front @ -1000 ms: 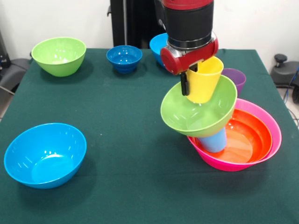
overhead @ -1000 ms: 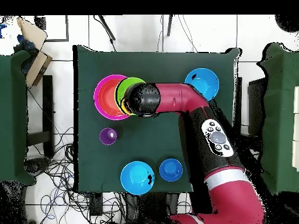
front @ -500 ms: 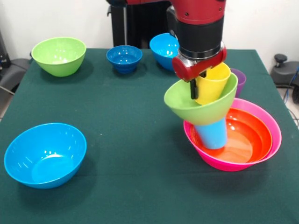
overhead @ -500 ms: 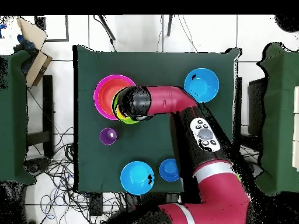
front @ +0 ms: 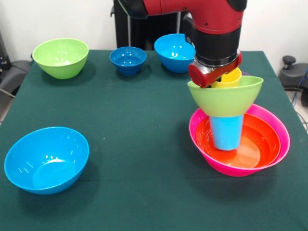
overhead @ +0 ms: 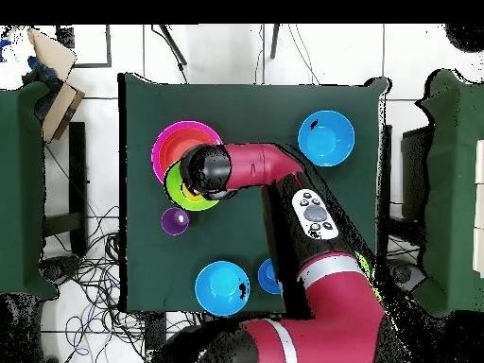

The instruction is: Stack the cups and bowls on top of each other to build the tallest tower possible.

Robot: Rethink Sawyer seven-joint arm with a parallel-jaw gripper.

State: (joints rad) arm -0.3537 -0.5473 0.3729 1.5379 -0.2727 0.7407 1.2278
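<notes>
My gripper is shut on the rim of the yellow cup. That cup stands in a lime green bowl, which sits tilted away from the front camera on the light blue cup. The blue cup stands in the orange bowl, nested in the large pink bowl: this is the tower. The overhead view shows my wrist covering the green bowl at the pink bowl's edge. The purple cup stands alone beside them; it is hidden in the front view.
A second lime green bowl, the dark-blue footed bowl and a bright blue bowl stand along the far edge. Another bright blue bowl sits near left. My arm crosses the table in the overhead view.
The green bowl with the yellow cup was tilted towards the camera; it has swung right and now leans away from the camera over the blue cup. My arm moved with it.
</notes>
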